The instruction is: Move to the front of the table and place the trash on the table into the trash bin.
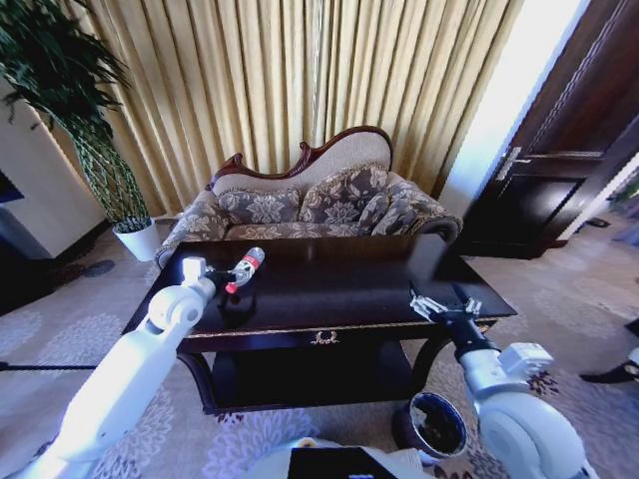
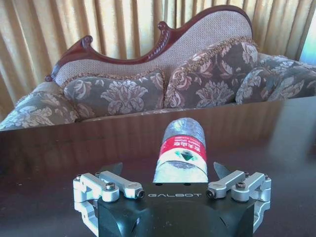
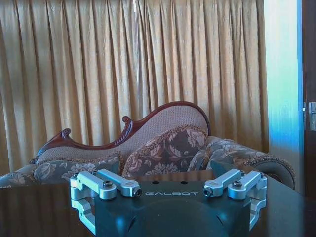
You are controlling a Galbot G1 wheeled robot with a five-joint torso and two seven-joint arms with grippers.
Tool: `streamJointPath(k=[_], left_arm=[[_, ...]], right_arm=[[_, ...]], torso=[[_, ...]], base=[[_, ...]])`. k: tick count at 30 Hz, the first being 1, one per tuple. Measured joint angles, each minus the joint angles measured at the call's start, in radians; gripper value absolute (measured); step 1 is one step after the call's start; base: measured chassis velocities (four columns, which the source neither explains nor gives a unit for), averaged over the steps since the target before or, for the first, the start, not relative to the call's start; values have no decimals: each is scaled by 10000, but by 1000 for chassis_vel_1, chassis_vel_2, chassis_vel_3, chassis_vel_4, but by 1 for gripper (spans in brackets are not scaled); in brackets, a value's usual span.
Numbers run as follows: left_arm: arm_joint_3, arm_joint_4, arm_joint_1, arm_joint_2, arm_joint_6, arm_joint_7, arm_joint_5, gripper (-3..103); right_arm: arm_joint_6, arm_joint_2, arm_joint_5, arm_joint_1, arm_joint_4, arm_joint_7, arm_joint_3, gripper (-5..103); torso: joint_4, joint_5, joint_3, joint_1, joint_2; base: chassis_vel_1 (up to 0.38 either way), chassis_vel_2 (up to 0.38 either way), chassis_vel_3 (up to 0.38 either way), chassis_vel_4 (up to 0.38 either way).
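- Bottle (image 2: 180,148), clear plastic with a red label, lies on the table (image 1: 329,289), lined up between the spread fingers of the left gripper (image 1: 232,273), not yet pinched.
- It looks light, smooth and crushable; the labelled middle seems the safest hold.
- Right gripper (image 1: 442,304) hovers spread over the table's front right edge.
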Motion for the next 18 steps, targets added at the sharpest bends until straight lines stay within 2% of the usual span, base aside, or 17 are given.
streamJointPath(k=[18], left_arm=[[311, 526, -157, -176, -13, 255, 203, 100]], right_arm=[[11, -17, -2, -18, 0, 29, 37, 100]], torso=[[0, 0, 0, 0, 0]], base=[[0, 0, 0, 0]])
